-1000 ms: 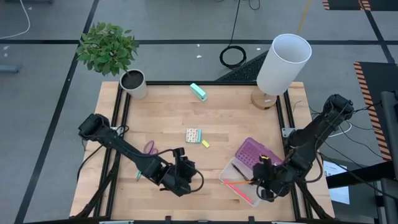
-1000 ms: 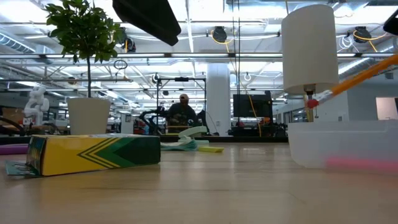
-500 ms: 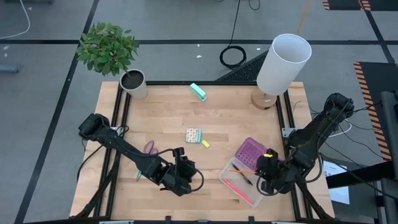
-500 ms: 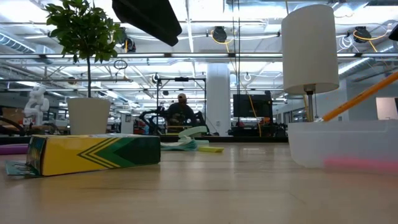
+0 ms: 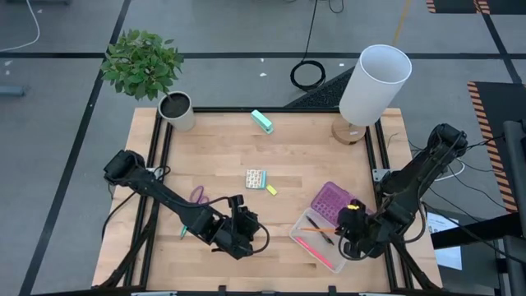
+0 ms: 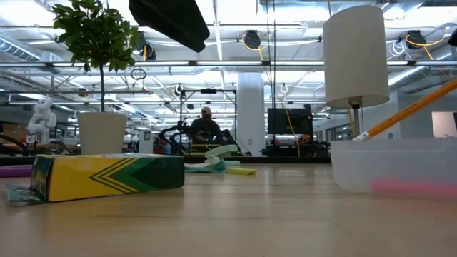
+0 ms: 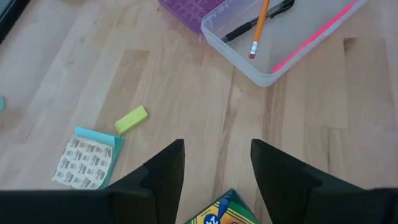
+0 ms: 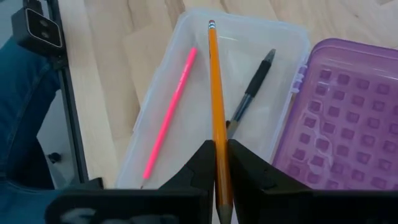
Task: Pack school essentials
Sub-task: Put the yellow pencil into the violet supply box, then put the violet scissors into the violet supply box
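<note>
Overhead, the right end effector [image 5: 348,222] hovers over the clear plastic pencil case [image 5: 316,247] with its purple lid [image 5: 333,201], near the wooden tabletop [image 5: 312,160] edge. At table height, the orange wooden pencil [image 6: 407,111] slants up from the case. From the left wrist, the left end effector [image 7: 216,163] gapes empty above the green-yellow crayon box [image 7: 225,213]. From the right wrist, closed fingers [image 8: 198,163] pinch the pencil, beside a pink pen [image 8: 169,111] and a black pen [image 8: 252,88].

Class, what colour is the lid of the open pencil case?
Purple, with a raised grid pattern; the lid shows best in the right wrist view.
</note>
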{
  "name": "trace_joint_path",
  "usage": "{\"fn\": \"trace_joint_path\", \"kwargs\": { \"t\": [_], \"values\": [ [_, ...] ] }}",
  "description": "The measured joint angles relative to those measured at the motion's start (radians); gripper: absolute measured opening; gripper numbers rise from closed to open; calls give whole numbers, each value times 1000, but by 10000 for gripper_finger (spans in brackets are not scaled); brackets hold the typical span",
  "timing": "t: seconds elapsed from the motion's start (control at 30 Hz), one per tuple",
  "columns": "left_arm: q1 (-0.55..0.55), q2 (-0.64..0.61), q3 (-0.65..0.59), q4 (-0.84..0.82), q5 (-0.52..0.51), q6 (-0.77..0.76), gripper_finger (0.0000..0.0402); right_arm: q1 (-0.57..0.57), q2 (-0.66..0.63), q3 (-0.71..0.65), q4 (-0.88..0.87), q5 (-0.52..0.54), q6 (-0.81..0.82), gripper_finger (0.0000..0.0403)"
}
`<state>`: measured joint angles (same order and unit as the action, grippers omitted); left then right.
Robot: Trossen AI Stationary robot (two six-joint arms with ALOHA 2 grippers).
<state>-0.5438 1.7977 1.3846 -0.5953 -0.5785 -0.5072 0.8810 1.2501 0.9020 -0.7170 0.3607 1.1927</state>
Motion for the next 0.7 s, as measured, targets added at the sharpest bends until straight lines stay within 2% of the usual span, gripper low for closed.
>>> {"fn": "trace_joint_path", "kwargs": {
  "t": [0.37,0.7],
  "values": [
    [0,0,0,2,0,0,189,-10,45,0,17,-78,0,30],
    [0,0,0,2,0,0,189,-9,45,0,38,-78,0,76]
  ]
}}
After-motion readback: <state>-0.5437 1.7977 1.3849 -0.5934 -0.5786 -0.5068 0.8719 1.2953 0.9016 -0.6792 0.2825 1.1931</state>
